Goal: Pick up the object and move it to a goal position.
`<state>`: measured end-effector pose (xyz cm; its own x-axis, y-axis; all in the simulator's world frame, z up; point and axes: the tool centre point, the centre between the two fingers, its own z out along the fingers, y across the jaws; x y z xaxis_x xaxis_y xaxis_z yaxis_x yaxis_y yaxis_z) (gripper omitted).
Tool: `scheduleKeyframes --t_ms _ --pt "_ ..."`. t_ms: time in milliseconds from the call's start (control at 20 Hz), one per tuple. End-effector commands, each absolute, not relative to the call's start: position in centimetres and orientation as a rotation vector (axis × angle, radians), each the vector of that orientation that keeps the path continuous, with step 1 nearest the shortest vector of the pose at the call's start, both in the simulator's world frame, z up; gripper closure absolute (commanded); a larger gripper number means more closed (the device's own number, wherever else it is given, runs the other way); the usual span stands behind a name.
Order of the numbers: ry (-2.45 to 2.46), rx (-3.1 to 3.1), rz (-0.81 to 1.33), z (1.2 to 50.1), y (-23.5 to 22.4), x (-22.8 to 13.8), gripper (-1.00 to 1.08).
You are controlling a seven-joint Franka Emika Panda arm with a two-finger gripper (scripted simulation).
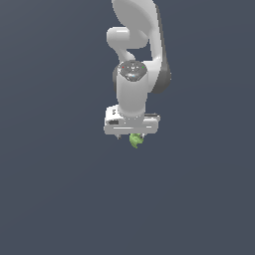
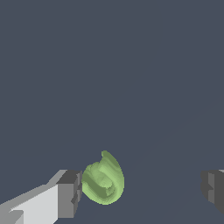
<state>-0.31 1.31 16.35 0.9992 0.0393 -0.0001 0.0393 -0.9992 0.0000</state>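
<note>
The object is a tiny lime-green lumpy thing just under the white gripper in the exterior view. In the wrist view the object lies between the two dark fingertips, right against one fingertip and far from the other. The gripper is open with its jaws spread wide, and it holds nothing. The white arm rises behind the gripper to the top of the exterior view. Whether the object touches the near fingertip cannot be told.
A plain dark grey-blue surface fills both views. No other objects, containers or edges show.
</note>
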Motion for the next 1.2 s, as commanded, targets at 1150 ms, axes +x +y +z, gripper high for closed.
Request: scheduleKeyframes --t_ms 1150 --pt "-0.222 -3.156 0.007 15.6 0.0 -0.7 -0.92"
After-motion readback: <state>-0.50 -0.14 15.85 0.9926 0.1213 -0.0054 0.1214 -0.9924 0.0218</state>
